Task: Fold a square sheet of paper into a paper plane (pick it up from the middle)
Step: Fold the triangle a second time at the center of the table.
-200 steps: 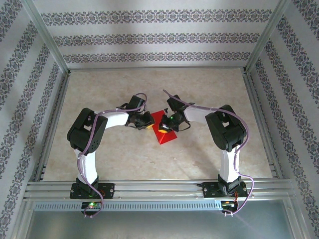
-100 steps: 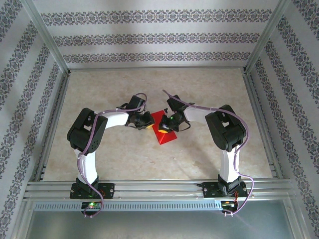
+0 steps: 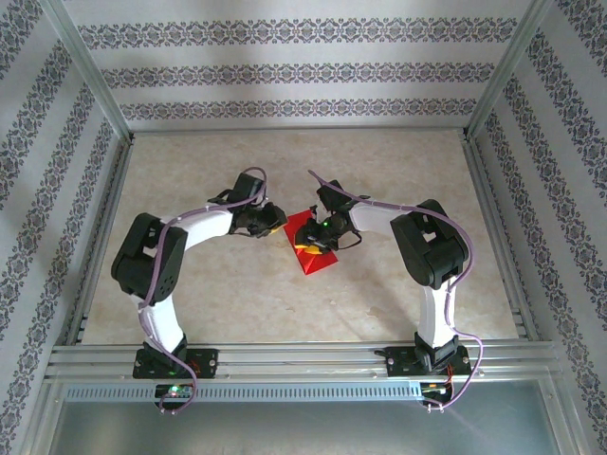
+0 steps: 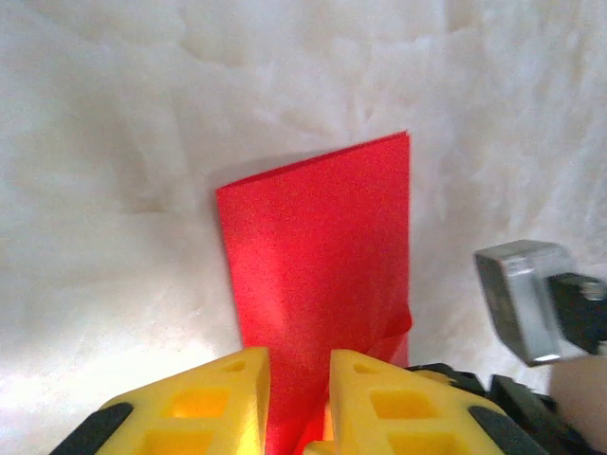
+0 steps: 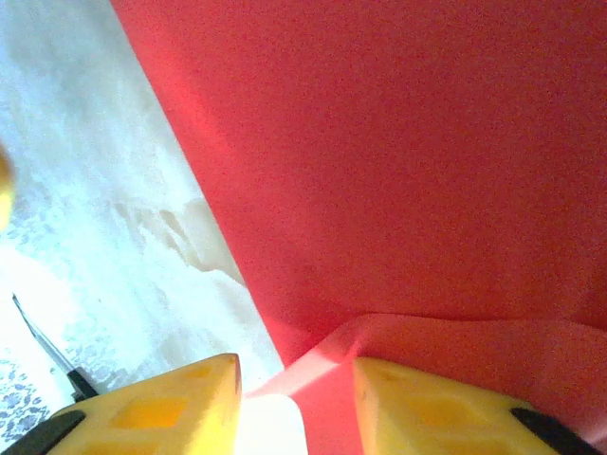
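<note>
Now the red paper (image 3: 314, 258), folded to a pointed shape, lies at the middle of the table (image 3: 285, 313), well apart from every edge. The left gripper (image 4: 299, 365) stands slightly parted, raised clear of the paper. The right gripper (image 5: 296, 374) is released wider, with a raised flap between its fingers.

The red paper (image 4: 318, 256) looks thin, smooth and not shiny. The jaws are yellow plastic. The tabletop (image 3: 379, 171) looks like pale stone. The rails (image 3: 303, 358) are grey metal.
</note>
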